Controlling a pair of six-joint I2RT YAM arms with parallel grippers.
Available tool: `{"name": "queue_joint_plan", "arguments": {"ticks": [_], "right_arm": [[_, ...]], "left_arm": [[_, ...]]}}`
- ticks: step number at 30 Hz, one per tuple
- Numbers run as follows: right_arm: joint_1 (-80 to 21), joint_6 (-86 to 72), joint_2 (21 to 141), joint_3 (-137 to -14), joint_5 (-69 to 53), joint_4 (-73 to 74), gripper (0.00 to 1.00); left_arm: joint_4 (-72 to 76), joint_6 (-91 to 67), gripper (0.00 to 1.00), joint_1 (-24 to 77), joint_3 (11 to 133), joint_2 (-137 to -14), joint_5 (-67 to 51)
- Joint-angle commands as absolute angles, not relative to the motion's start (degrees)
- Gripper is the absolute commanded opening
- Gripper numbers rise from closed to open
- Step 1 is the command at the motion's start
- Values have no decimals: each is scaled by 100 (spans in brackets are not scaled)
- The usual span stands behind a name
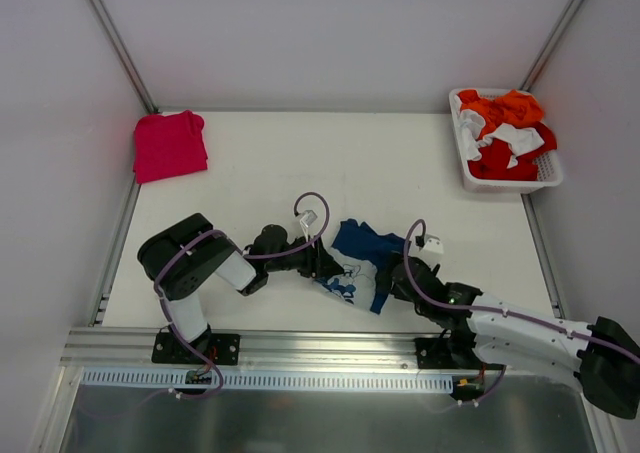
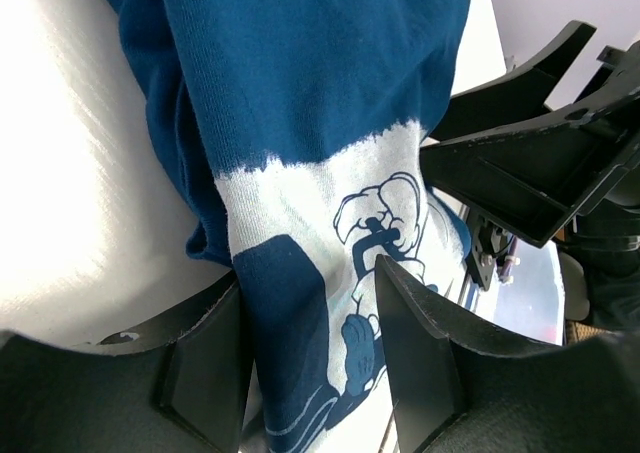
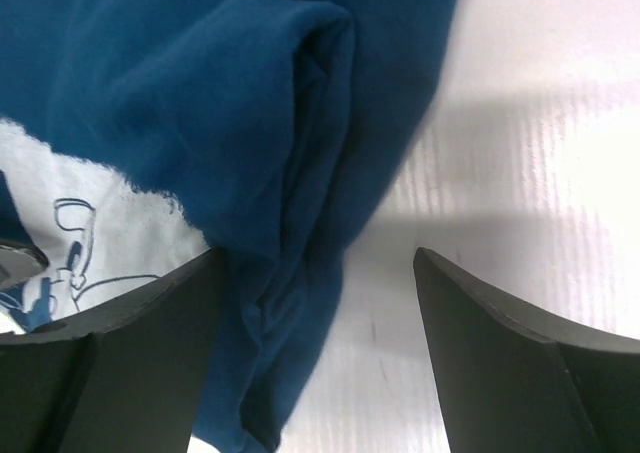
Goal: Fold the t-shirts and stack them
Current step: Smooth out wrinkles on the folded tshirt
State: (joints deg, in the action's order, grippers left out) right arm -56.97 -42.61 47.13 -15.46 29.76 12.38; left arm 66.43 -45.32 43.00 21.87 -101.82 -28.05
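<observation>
Two t-shirts [image 1: 170, 145] [image 1: 360, 248], two tools [image 2: 310, 363] [image 3: 318, 363], one basket [image 1: 512, 183]

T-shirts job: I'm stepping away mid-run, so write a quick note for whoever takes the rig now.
Left gripper: astride the printed part of the blue t-shirt; grip unclear.
Right gripper: open, at that shirt's plain edge.
The blue t-shirt lies bunched, near centre. The pink-red t-shirt looks folded, far left corner.
Done: pink-red one, apparently.
To do: fold the blue one and stack the two.
</observation>
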Motion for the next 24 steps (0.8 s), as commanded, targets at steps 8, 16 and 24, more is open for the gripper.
{"name": "queue_joint_plan", "arguments": {"ticks": [8,16,24], "right_arm": [[-5730,-4333,5212,-1450,2830,607,81],[-5713,-4395,5475,-1362,2786,326,53],[-5722,-4377,5801,-1362,2646,79,10]], "left_arm": [[6653,-4280,48,4184,2136,-9923,-2865],[6724,-4289,37,4149,2030,-9888,-2804],[6653,-4289,4,4104,2057,-9914,-2839]]}}
